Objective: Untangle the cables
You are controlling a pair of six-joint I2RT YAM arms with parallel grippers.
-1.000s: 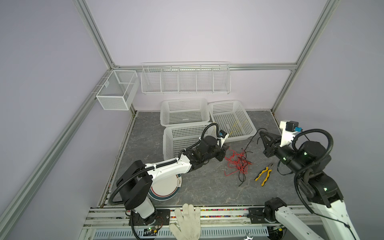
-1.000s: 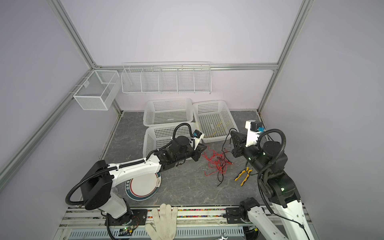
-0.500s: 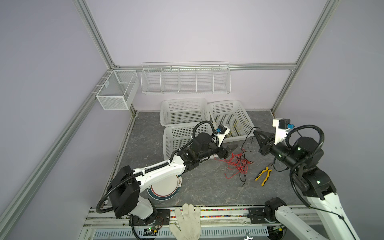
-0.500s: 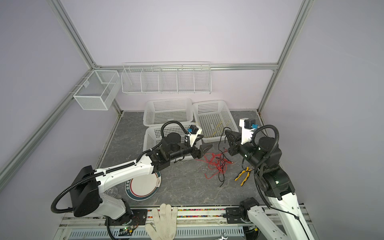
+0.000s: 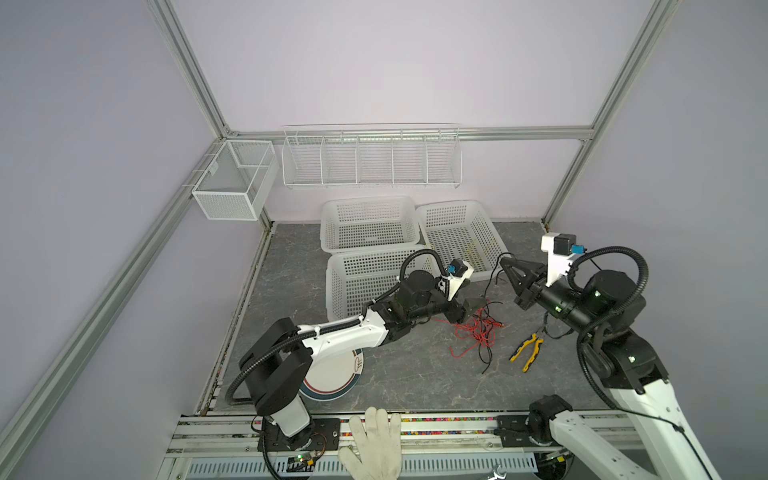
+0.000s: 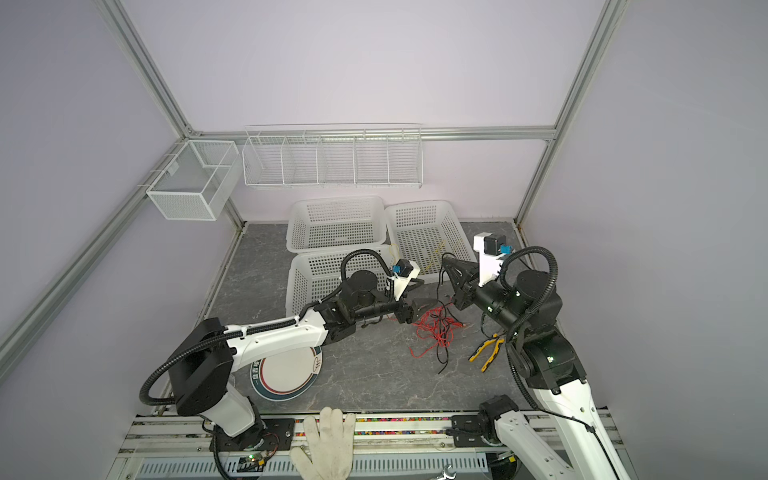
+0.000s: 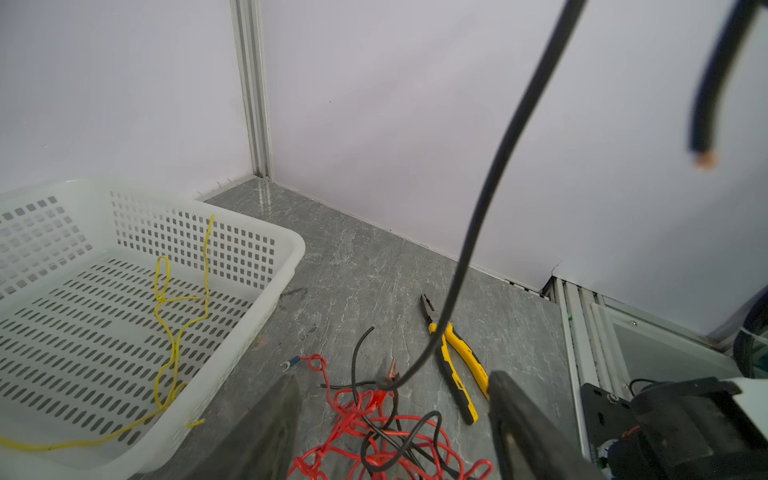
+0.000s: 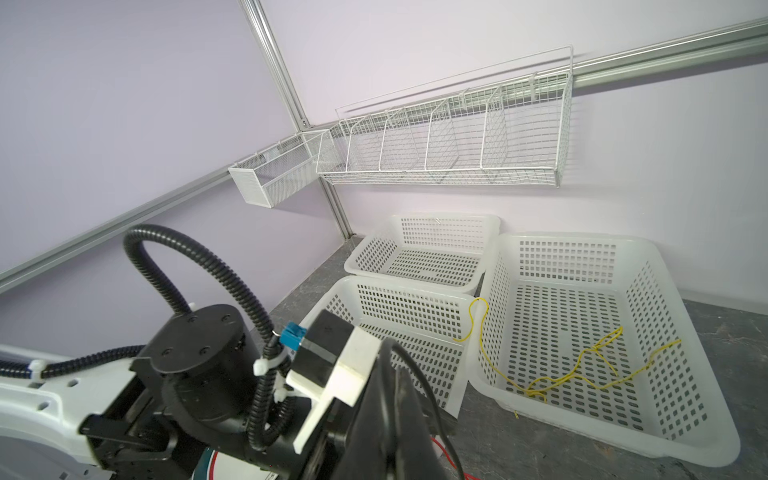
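A tangle of red and black cables (image 5: pixel 478 332) (image 6: pixel 434 328) lies on the grey floor mid-right. My left gripper (image 5: pixel 467 311) (image 6: pixel 419 311) hovers at the tangle's left edge, open. In the left wrist view its fingers (image 7: pixel 270 432) straddle the red loops (image 7: pixel 374 436) without touching them. My right gripper (image 5: pixel 505 262) (image 6: pixel 446 261) is raised to the right, shut on a black cable (image 7: pixel 486 199) that hangs from its tip down into the tangle. The right wrist view shows its jaws pressed together on that cable (image 8: pixel 419 382). A yellow cable (image 8: pixel 582 370) (image 7: pixel 174 332) lies in a basket.
Yellow-handled pliers (image 5: pixel 527 351) (image 6: pixel 488 351) lie right of the tangle. Three white perforated baskets (image 5: pixel 370 220) stand behind it, and a plate (image 5: pixel 332 382) lies under the left arm. Wire racks (image 5: pixel 370 160) hang on the back wall. A white glove (image 5: pixel 374 444) rests on the front rail.
My left gripper opened wider, rose and reached right to the tangle's edge. My right gripper shifted slightly left, still holding the black cable.
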